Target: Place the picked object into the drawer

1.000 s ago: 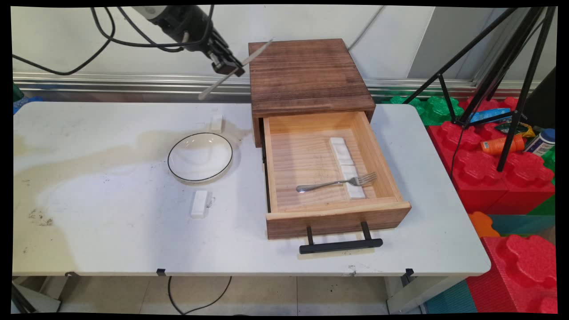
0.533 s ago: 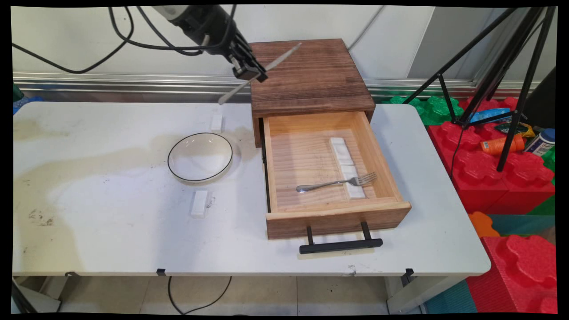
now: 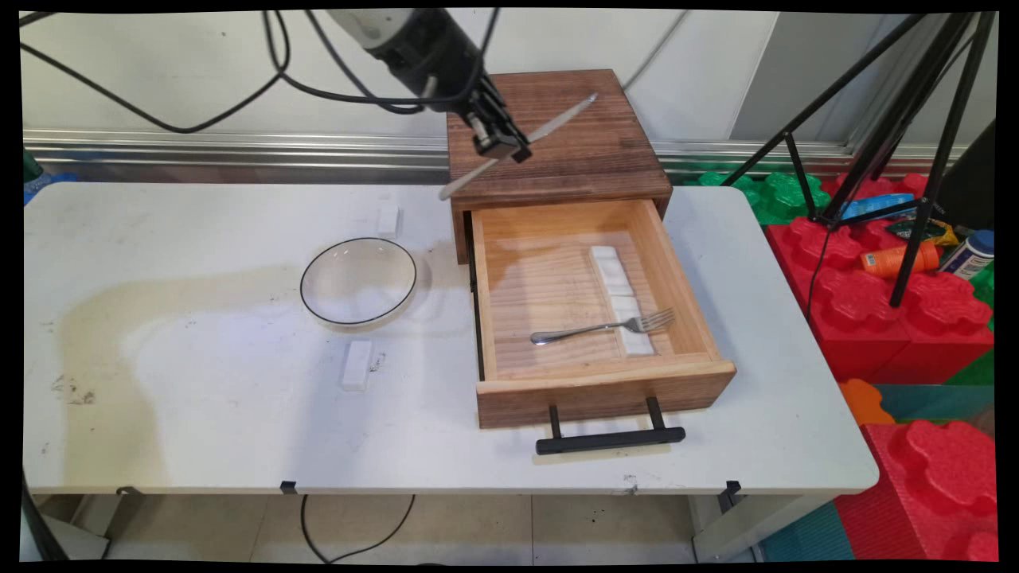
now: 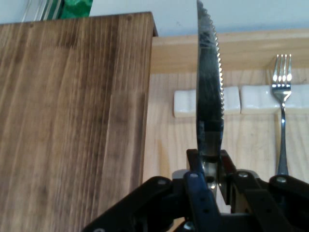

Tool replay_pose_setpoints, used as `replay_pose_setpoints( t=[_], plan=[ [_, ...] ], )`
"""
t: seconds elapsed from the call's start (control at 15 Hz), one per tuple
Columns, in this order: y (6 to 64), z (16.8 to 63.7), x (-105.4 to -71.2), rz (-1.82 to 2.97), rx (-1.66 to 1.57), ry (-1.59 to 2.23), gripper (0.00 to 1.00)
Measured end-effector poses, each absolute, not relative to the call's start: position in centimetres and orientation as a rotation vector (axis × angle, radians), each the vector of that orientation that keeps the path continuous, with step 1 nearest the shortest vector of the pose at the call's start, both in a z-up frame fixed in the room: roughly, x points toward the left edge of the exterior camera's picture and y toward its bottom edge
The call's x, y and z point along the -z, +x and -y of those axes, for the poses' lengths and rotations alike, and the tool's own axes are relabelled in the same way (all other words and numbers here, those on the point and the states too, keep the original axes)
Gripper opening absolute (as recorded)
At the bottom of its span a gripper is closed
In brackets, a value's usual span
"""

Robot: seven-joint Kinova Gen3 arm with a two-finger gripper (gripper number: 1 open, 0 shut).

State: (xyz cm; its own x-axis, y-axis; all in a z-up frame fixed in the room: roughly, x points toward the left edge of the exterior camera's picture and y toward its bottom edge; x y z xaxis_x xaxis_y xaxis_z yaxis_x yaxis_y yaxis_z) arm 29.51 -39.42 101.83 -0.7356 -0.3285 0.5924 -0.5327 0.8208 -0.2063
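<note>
Main view – tool: the tool [image 3: 500, 147] is clamped on a knife [image 3: 521, 143], held high over the dark wooden top of the box [image 3: 557, 135].
Main view – bench: on the white bench [image 3: 199, 398] the box's drawer [image 3: 589, 374] stands pulled open – a fork [image 3: 603, 326] lies inside across white rests [image 3: 622, 296]. A bowl [image 3: 358, 281] sits to the left, apart.
Hand view – knife: its serrated blade [image 4: 210, 92] points up from the tool [image 4: 210, 166], over the drawer's near part beside the box top [image 4: 72, 121].
Hand view – fork: the fork [image 4: 281, 106] lies to the right, well apart.
</note>
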Motion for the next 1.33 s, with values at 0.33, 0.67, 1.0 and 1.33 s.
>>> replay_pose_setpoints(
  t=[0.33, 0.67, 1.0, 1.33],
  plan=[
    [25.8, 41.9, -99.9, 2.46, -0.467, 0.591, 0.0],
    [23.2, 43.9, -97.3, 2.459, -0.413, 0.571, 0.0],
    [21.7, 45.5, -93.7, 2.468, -0.361, 0.574, 0.0],
    [21.4, 46.4, -90.7, 2.49, -0.333, 0.583, 0.0]
  ],
)
